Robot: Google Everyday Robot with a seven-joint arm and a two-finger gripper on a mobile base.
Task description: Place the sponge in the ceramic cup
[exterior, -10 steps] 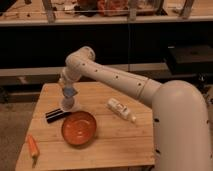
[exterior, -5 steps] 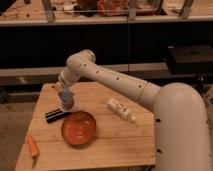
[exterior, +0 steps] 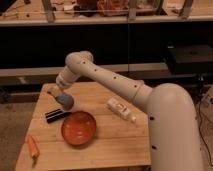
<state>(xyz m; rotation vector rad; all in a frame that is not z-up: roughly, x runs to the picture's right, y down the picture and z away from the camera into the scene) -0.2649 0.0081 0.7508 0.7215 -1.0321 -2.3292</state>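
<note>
The ceramic cup (exterior: 67, 103) stands on the left part of the wooden table (exterior: 115, 145), a small greyish tapered shape. A pale blue patch at its top is at my shut gripper, which still holds the sponge (exterior: 65, 98). My gripper (exterior: 54, 92) hangs at the end of the white arm, just up and left of the cup and close to its rim. Whether it touches the cup is not clear.
An orange-red bowl (exterior: 78, 128) sits in front of the cup, and a black flat object (exterior: 57, 115) lies between them. A white bottle (exterior: 120, 109) lies to the right. An orange item (exterior: 33, 146) rests near the front left corner. Dark shelving stands behind the table.
The gripper has shifted left and slightly away from above the cup. The pale blue part at the gripper has turned with it, and the gripper is still shut.
</note>
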